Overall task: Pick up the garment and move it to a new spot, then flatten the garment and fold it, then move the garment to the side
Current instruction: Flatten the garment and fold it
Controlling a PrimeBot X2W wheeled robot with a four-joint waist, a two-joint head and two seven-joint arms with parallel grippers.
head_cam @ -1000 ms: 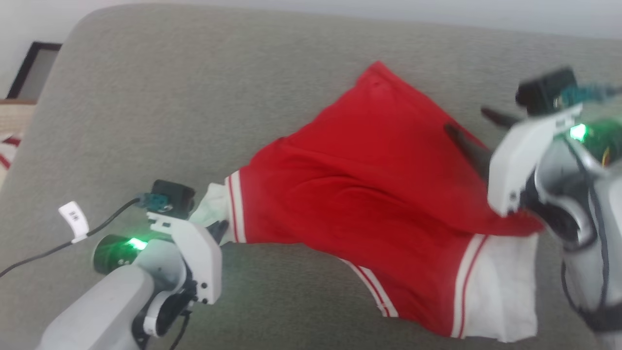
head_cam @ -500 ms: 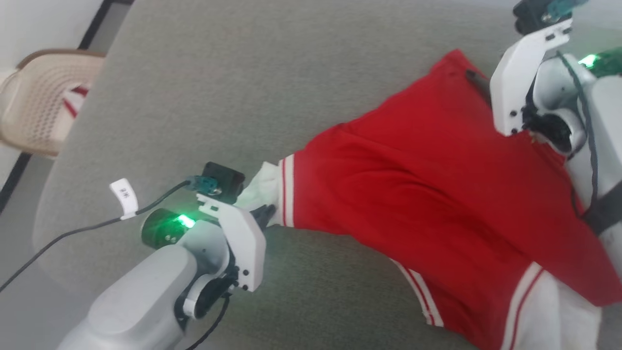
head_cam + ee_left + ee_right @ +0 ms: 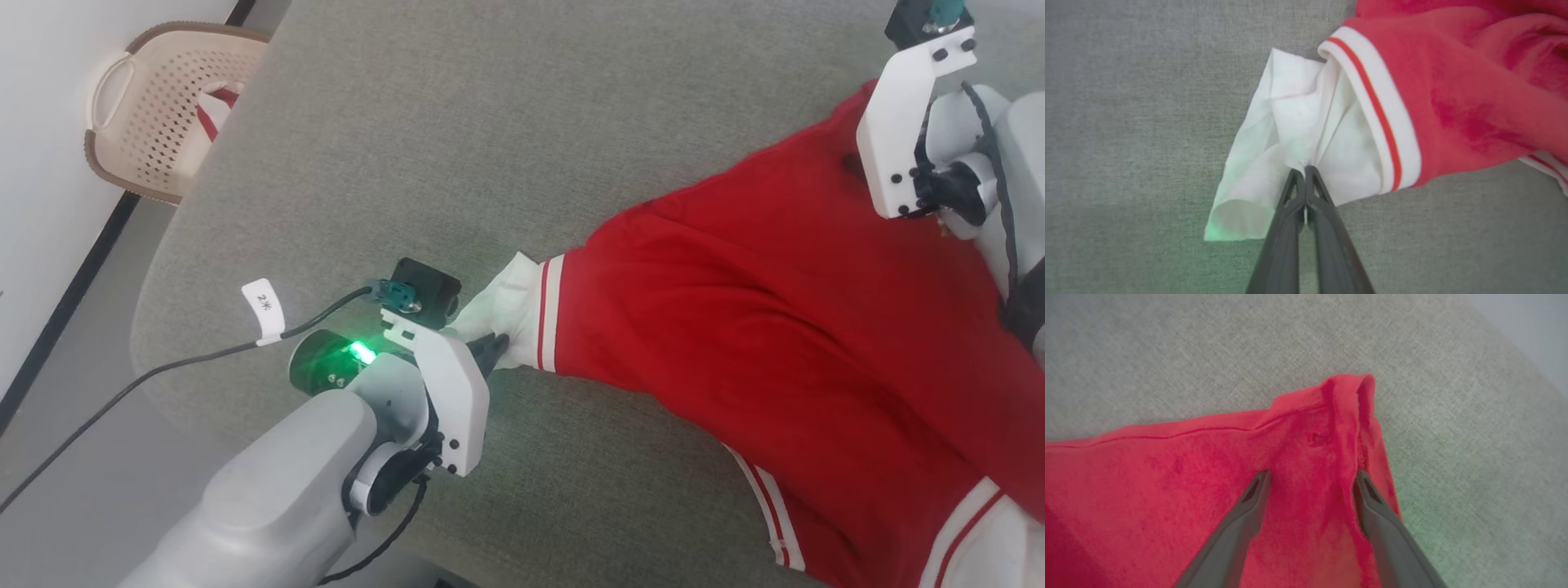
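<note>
**A:** Nearest us, our left gripper (image 3: 1305, 169) is closed tight on the white cuff (image 3: 1290, 130) of the garment (image 3: 735, 327), pinching a gathered pleat. What do we do with that hold?

**B:** We read this as the flattening step. We should draw the cuff outward and low, skimming the grey upholstered surface (image 3: 457, 122). That way this end slides out flat rather than lifting into a fresh fold. The pinch is on bunched cloth, so a slow pull suits us better than a jerk.

**A:** And farther along, our right gripper (image 3: 1310, 475)?

**B:** Its jaws stand wide and hold nothing, straddling a raised ridge of red fabric near the garment's far corner. Whether the fingertips press the cloth, we cannot tell. We would want that corner pinned or gripped before we pull, or the whole garment may simply trail after the left gripper.

**A:** Where does the garment lie overall?

**B:** It lies wrinkled across the right part of the surface, with a second white cuff (image 3: 1004, 547) at the lower right of the head view.

**A:** And around us?

**B:** The surface has a coarse weave, so we expect some drag on the cloth. Past its rounded edge, a beige perforated basket (image 3: 155, 106) stands on the floor (image 3: 82, 531) by the white wall (image 3: 49, 122), with something red-and-white inside. A tagged cable (image 3: 263, 309) trails from our left wrist, and we should mind it.
</note>
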